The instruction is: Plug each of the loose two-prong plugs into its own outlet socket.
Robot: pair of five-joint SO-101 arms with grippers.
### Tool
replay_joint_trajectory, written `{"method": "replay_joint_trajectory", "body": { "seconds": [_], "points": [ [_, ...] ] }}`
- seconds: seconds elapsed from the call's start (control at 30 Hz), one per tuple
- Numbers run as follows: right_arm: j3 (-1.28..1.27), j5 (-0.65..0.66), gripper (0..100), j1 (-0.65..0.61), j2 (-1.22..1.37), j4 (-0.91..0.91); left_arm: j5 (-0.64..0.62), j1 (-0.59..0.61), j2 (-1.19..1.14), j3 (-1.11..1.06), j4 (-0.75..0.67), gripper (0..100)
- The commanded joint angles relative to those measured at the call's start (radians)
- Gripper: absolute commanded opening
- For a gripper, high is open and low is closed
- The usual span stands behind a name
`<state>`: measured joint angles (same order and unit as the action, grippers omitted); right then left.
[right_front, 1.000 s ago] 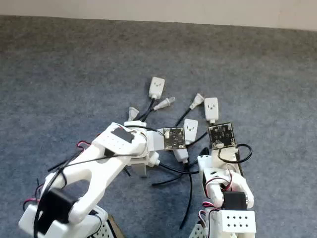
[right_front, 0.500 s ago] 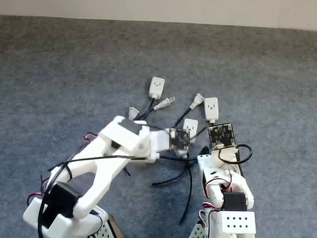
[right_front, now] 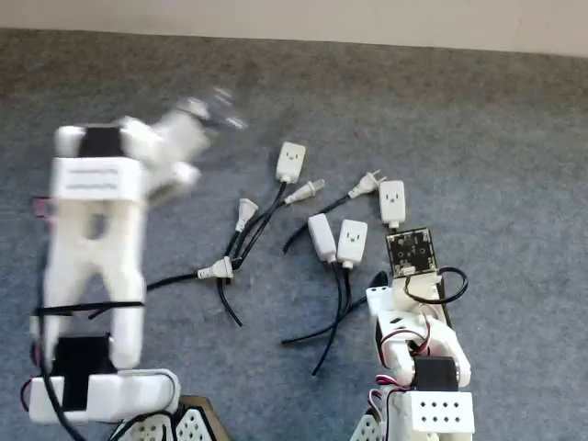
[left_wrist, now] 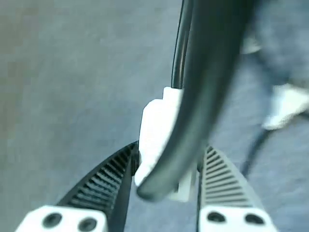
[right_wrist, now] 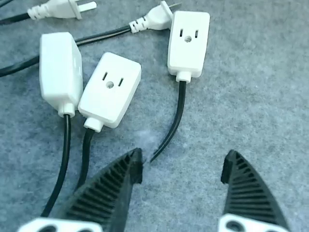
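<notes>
My left gripper (left_wrist: 164, 179) is raised over the far left of the carpet, blurred in the high view (right_front: 207, 106). It is shut on a white cord end piece (left_wrist: 154, 135) with a black cord; I cannot tell whether it is a plug or a socket. My right gripper (right_wrist: 181, 169) stands open just above the carpet, near a face-up socket (right_wrist: 110, 89). Beside that socket lie a socket on its side (right_wrist: 59, 72) and another face-up socket (right_wrist: 188, 43). One more socket (right_front: 291, 162) lies farther back. Loose plugs (right_front: 246, 211) (right_front: 308, 191) (right_front: 367, 182) (right_front: 219, 268) are scattered among them.
Black cords (right_front: 335, 303) cross the grey carpet (right_front: 478, 119) between the two arms. A thick dark cable (left_wrist: 212, 72) hangs close in front of the left wrist camera. The right arm (right_front: 418, 322) stands at the near right.
The left arm has swung fast from the middle of the cords up to the far left. The side-lying socket it covered now lies uncovered, and a plug shows where the arm was. The right arm kept still.
</notes>
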<state>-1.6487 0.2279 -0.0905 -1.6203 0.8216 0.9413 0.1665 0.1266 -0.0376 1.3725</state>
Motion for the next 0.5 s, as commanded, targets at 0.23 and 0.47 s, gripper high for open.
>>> {"method": "replay_joint_trajectory", "body": {
  "seconds": [0.23, 0.47],
  "points": [
    [-0.027, -0.003, 26.3, 0.007, -0.015, -0.016, -0.002, 0.647, -0.535, 0.558, -0.078, 0],
    [-0.027, -0.003, 26.3, 0.007, -0.015, -0.016, -0.078, 0.745, -0.974, 1.113, 0.054, 0]
  ]
}}
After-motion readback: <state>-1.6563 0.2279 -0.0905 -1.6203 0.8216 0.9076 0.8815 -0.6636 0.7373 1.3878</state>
